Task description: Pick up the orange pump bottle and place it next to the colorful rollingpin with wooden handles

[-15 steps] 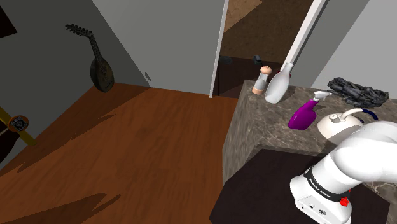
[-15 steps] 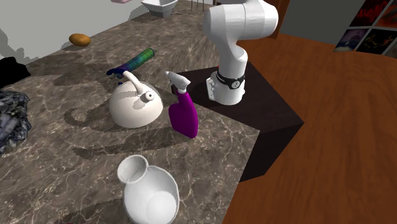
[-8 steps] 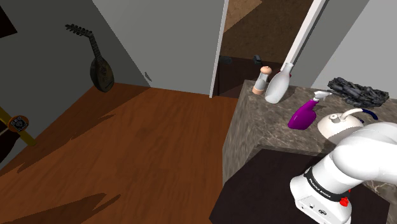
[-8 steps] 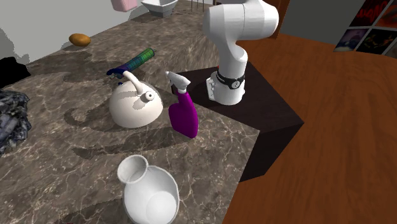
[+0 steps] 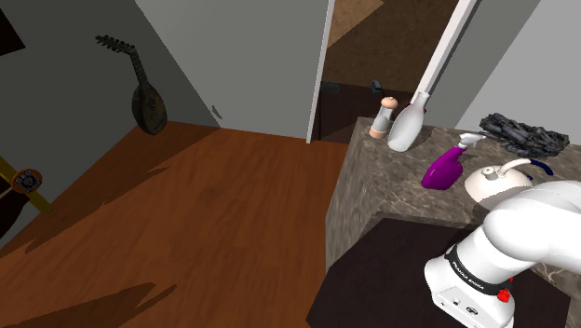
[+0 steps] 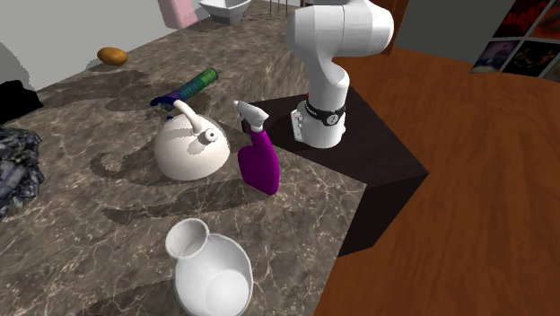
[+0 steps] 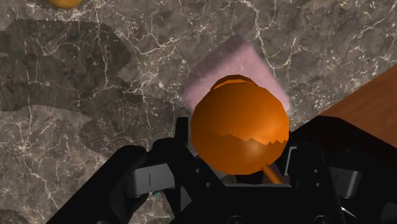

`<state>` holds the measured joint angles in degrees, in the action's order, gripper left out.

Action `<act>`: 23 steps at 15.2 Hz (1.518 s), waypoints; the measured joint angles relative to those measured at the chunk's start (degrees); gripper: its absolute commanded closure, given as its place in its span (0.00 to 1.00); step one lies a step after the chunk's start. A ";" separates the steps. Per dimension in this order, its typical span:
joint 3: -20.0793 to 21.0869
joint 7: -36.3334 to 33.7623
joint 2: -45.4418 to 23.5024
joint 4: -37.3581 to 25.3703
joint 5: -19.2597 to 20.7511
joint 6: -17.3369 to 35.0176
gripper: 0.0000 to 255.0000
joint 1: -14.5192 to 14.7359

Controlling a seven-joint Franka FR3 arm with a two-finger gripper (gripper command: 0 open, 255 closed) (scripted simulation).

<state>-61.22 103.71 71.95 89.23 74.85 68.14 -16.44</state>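
Since the earlier frame, the pink body of the orange pump bottle (image 6: 176, 11) has come further into sight at the far top edge of the second exterior view, while the things on the tabletop (image 6: 81, 224) lie as they did. In the wrist view the gripper (image 7: 240, 151) has the bottle's round orange pump head (image 7: 238, 124) between its black fingers (image 7: 183, 143), which look clamped on it from both sides; the pink body shows below the head, over the marbled stone and close to the edge where the wooden floor (image 7: 369, 108) begins. The colorful rollingpin (image 6: 190, 86) lies on the tabletop, nearer than the bottle and apart from it, its blue end just beside the white kettle (image 6: 188, 148). A purple spray bottle (image 6: 260, 163) stands right of the kettle, and a white vase (image 6: 211, 274) stands at the near end. A small orange object (image 6: 112, 56) rests far left, and a dark crumpled cloth (image 6: 16, 171) lies at the left edge. The white arm (image 6: 336, 36) rises from its dark stand (image 6: 381, 153). In the shoulder view a grinder (image 5: 382, 118) stands beside the vase, and a stringed instrument (image 5: 147, 98) leans on the wall.
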 measured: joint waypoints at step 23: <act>-6.89 -3.83 9.95 14.93 6.23 8.35 1.00 -6.03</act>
<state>-68.11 99.88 81.89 104.16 81.07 76.48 -22.47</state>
